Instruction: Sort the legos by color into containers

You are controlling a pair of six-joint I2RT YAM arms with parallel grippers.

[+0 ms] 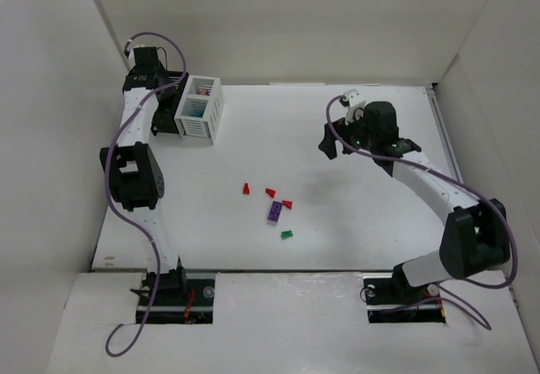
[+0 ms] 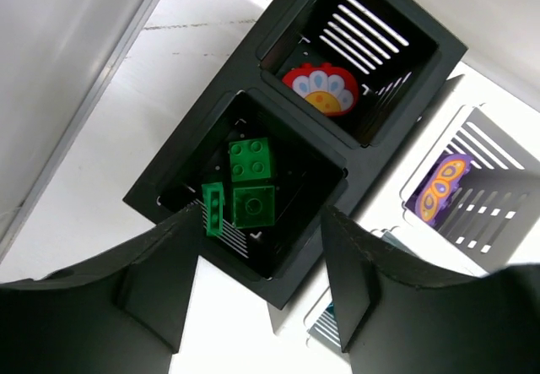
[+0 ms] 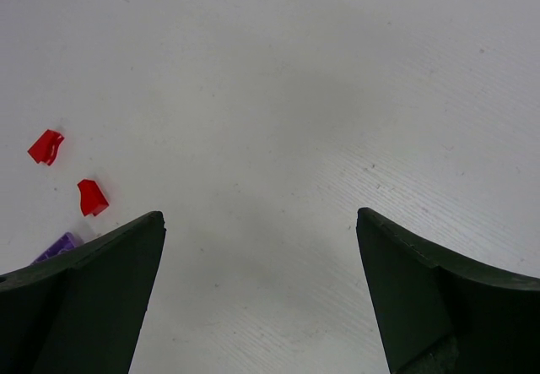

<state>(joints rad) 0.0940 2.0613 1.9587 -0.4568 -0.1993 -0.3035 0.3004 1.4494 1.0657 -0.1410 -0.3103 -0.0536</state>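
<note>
My left claw (image 2: pixel 260 222) hangs spread and empty over the black bin (image 2: pixel 295 127) at the far left. Three green legos (image 2: pixel 251 159) lie in the compartment beneath it. My right claw (image 3: pixel 259 218) is spread wide above the desk (image 3: pixel 337 95), with red legos (image 3: pixel 91 198) to its left.

Table (image 3: pixel 278 95): white, matt, faintly grained.
Black bin (image 2: pixel 295 108): moulded plastic, smooth, slight sheen.
White bin (image 1: pixel 213 119): moulded plastic, smooth.
Green bricks (image 2: pixel 251 159): hard plastic, glossy; one looks translucent.
Red wedges (image 3: pixel 91 197): hard plastic, glossy.
Left gripper (image 2: pixel 261 218), right gripper (image 3: pixel 260 215): fingers of dark, matt plastic.
</note>
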